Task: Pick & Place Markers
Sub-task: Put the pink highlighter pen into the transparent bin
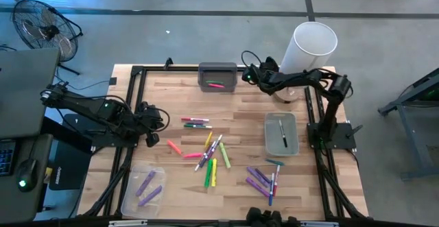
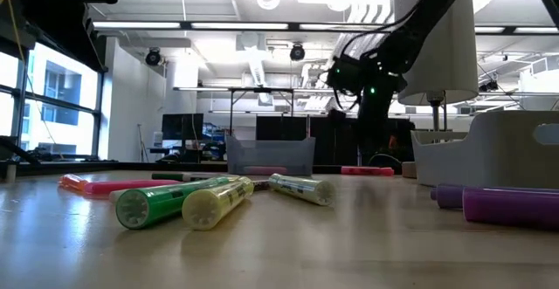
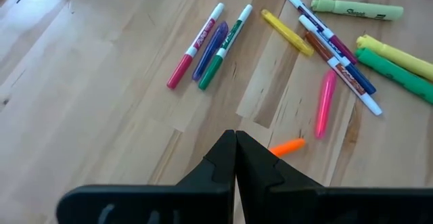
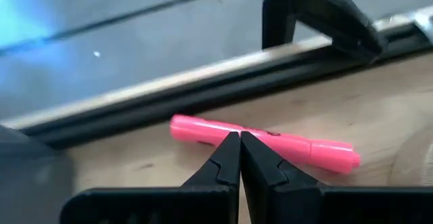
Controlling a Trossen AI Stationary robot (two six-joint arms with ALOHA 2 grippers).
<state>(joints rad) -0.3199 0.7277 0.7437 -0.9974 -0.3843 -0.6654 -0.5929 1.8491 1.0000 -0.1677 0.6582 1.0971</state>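
Observation:
Many markers (image 1: 209, 151) in pink, green, yellow, purple and orange lie scattered flat on the wooden table (image 1: 247, 117). My left gripper (image 3: 235, 137) is shut and hangs over the table's left side (image 1: 152, 139), just short of an orange marker (image 3: 287, 146). My right gripper (image 4: 239, 136) is shut at the far edge (image 1: 247, 76), beside the far grey tray (image 1: 217, 76). Its tips stand in front of a pink marker (image 4: 264, 143) lying along the edge rail. My right gripper's shut fingertips (image 4: 230, 149) overlap the middle of the pink marker (image 4: 203, 129) in the right wrist view, slanting down across it. The marker lies flat on the table. I cannot tell whether the tips touch it.
The far grey tray holds a pink and a green marker. A second grey tray (image 1: 282, 132) at the right holds a dark marker. A clear tray (image 1: 144, 189) near the front left holds purple ones. A white cylinder (image 1: 312, 49) stands at the far right, and a black frame (image 1: 137, 73) rims the table.

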